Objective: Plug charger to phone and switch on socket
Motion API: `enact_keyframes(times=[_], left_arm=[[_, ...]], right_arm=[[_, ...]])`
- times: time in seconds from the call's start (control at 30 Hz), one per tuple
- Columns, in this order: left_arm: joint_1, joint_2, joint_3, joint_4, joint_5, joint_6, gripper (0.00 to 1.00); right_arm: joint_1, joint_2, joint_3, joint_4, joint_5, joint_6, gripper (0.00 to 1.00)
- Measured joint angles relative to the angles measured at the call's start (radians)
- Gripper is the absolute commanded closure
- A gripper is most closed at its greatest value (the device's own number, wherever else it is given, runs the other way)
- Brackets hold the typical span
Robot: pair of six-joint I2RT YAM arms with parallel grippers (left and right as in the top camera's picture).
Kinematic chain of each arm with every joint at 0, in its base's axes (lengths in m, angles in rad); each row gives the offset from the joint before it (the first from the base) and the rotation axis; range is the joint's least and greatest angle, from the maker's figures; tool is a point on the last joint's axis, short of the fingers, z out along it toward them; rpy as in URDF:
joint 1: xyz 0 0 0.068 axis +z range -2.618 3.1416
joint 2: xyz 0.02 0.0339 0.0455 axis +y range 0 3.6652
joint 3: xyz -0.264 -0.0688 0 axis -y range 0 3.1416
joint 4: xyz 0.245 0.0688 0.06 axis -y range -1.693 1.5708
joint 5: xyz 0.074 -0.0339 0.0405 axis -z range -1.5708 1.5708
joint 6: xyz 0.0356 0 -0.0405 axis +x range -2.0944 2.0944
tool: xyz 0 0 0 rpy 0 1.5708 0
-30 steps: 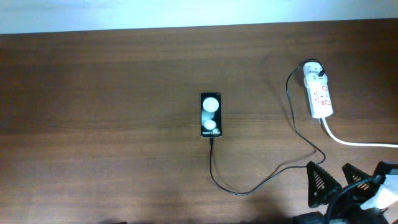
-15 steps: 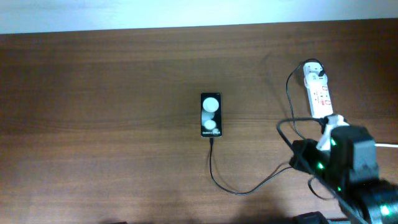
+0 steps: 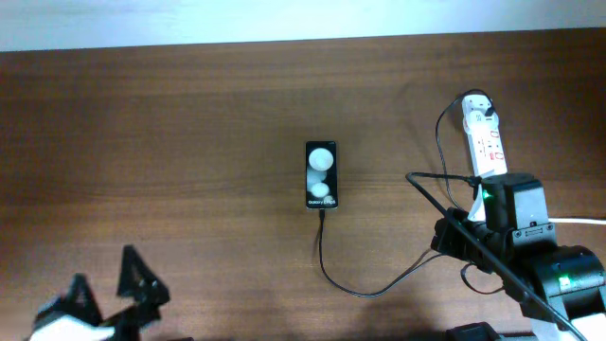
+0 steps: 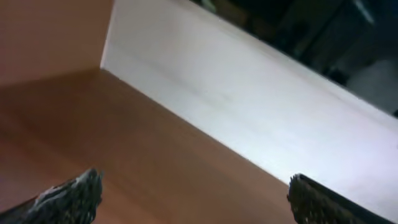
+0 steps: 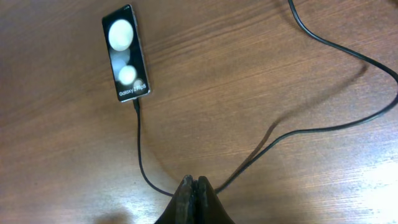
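Note:
The black phone (image 3: 321,175) lies flat mid-table, its two white spots facing up; the right wrist view has it (image 5: 127,53) at upper left. The charger cable (image 3: 365,293) joins the phone's near edge, loops toward me, then runs right and up to a white adapter (image 3: 478,105) in the socket (image 3: 490,149). My right arm (image 3: 511,227) hangs over the near end of the socket. Its gripper (image 5: 195,182) is shut above the table with nothing seen between the fingers; the cable (image 5: 142,163) passes behind the tips. My left gripper (image 3: 109,282) (image 4: 193,199) stands open at the front left over bare wood.
A thick white cord (image 3: 578,221) leaves the socket's near end toward the right edge. A white wall (image 4: 249,112) borders the far side of the brown table (image 3: 170,142).
My right arm has come down from the front right corner to over the socket's near end, and its gripper went from open to shut. The left gripper has come into view at front left.

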Motion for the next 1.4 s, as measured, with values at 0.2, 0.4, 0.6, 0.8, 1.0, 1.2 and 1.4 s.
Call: enact_keyframes(times=[0.2, 0.4, 0.6, 0.8, 1.0, 1.2, 1.4], left_arm=[[0.000, 0.000, -0.352, 0.285, 0.034, -0.003, 0.01], [0.000, 0.000, -0.579, 0.540, 0.035, -0.003, 0.01], [0.000, 0.014, -0.678, 0.643, 0.097, -0.003, 0.01], [0.000, 0.016, -0.678, 0.644, 0.098, -0.003, 0.01], [0.000, 0.019, -0.678, 0.646, 0.102, -0.003, 0.01], [0.000, 0.010, -0.703, 0.698, 0.105, -0.003, 0.01], [0.000, -0.001, -0.704, 0.699, 0.105, -0.003, 0.01]], right_arm=[[0.000, 0.000, 0.000, -0.004, 0.000, 0.000, 0.96], [0.000, 0.000, 0.000, -0.008, 0.000, 0.000, 0.96], [0.000, 0.000, 0.000, -0.012, 0.001, -0.003, 0.95], [0.000, 0.133, 0.000, 0.027, 0.112, 0.048, 0.96], [-0.230, 0.401, 0.034, 0.056, 0.130, 0.059, 0.96], [-0.505, 0.570, 0.248, 0.068, 0.118, 0.068, 0.96], [-0.543, 1.063, 0.715, -0.016, 0.068, 0.070, 0.96]])
